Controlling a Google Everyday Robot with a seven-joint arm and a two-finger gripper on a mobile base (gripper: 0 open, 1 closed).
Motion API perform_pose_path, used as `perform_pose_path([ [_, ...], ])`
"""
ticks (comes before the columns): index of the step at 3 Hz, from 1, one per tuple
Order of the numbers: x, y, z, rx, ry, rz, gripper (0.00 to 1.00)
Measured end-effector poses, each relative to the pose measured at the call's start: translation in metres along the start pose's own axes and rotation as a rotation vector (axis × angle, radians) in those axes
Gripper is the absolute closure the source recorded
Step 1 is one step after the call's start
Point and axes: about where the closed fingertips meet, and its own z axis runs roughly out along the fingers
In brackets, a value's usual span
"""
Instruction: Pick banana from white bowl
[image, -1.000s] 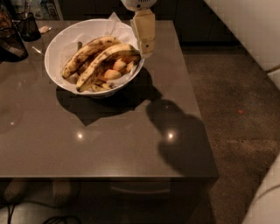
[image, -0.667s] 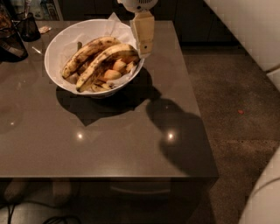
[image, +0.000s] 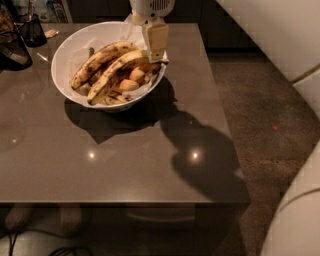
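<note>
Since the earlier frame the claw (image: 155, 50) has slid a little left, moving from just outside the bowl's (image: 70, 50) right rim to over its inner edge. The bowl and fruit have not shifted. That puts me still on the way to the grasp point, I judge, with nothing lifted yet. The banana (image: 120, 66) lies diagonally in the bowl beside a browner one (image: 100, 57), its upper right end right under the claw. I can't tell whether the claw touches that end, how far open the claw is, or whether it grips anything.
</note>
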Motion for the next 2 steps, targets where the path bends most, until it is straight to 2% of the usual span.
perform_pose_path([
  [1, -0.015, 0.001, 0.013, -0.023, 0.021, -0.039, 0.28],
  [2, -0.026, -0.002, 0.024, -0.039, 0.042, -0.079, 0.3],
])
